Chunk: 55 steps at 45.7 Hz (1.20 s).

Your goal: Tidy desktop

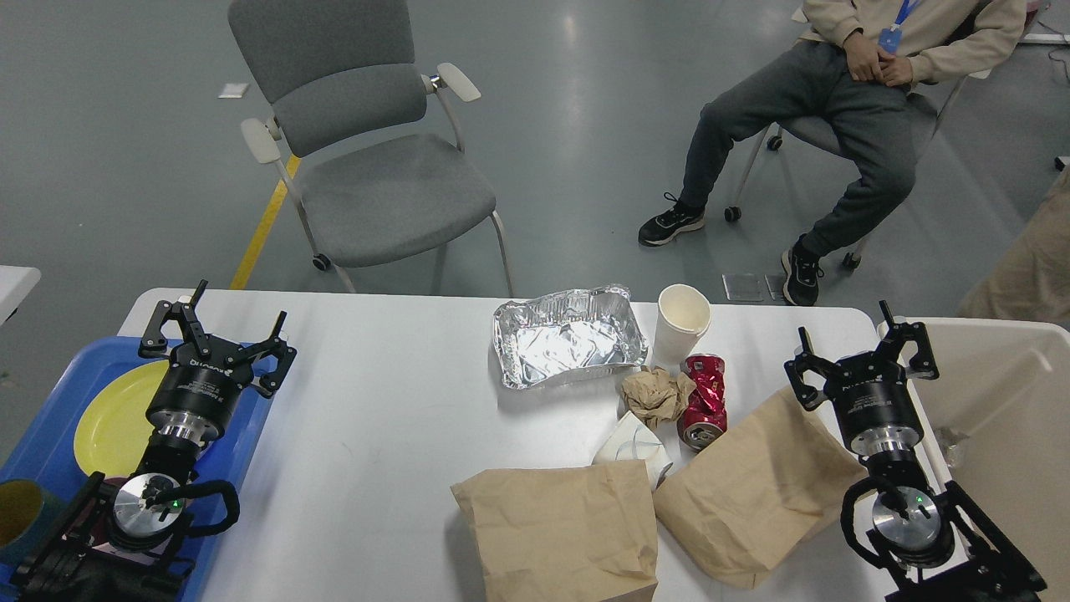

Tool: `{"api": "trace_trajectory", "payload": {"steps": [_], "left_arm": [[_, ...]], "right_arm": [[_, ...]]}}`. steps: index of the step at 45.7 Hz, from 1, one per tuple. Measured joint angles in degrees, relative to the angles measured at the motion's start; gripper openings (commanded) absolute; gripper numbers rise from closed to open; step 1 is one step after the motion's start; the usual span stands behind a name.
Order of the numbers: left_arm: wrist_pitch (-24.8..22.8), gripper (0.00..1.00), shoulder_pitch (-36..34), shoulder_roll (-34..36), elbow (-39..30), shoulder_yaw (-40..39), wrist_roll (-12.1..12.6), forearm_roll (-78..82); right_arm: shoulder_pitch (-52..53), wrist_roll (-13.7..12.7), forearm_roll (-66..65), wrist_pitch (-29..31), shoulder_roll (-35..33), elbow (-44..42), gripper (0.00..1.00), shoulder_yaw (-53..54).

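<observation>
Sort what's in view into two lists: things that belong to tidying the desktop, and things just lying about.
Belongs to the job:
desktop
foil tray
paper cup
crushed red can
crumpled paper
two paper bags
blue tray
cream bin

Just about:
grey chair
seated person
</observation>
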Motion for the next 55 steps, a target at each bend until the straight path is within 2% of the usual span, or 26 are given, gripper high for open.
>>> {"api": "trace_trajectory", "payload": {"steps": [5, 13, 18, 23, 28, 39, 55], "left_arm": [[-0.76, 0.96, -0.99, -0.37, 1.77, 0.23, -2.32, 0.6], [-2.32, 0.96, -1.27, -0.25, 2.81, 2.36, -7.66, 0.63], [-2.87, 0.96, -1.28, -0.89, 2.98, 2.4, -9.36, -2.61], [-3.5, 0.96, -1.28, -1.09, 3.01, 2.85, -9.37, -4.67], [-4.88, 0.96, -1.21, -1.03, 3.49, 2.95, -7.71, -5.09], [-6.28, 0.96, -1.04, -1.22, 3.71, 3.04, -6.05, -5.09], [-6.17, 0.96, -0.99, -1.53, 3.71, 3.0, -6.51, -5.63]], "right_arm": [[0.0, 0.0, 0.0, 0.0, 0.0, 0.0, 1.0, 0.01], [0.0, 0.0, 0.0, 0.0, 0.01, 0.0, 1.0, 0.01], [0.0, 0.0, 0.0, 0.0, 0.01, -0.03, 1.0, 0.0], [0.0, 0.0, 0.0, 0.0, 0.01, -0.08, 1.0, 0.0], [0.0, 0.0, 0.0, 0.0, 0.01, -0.08, 1.0, 0.0], [0.0, 0.0, 0.0, 0.0, 0.0, -0.08, 1.0, -0.02], [0.0, 0.0, 0.0, 0.0, -0.08, -0.08, 1.0, -0.02]]}}
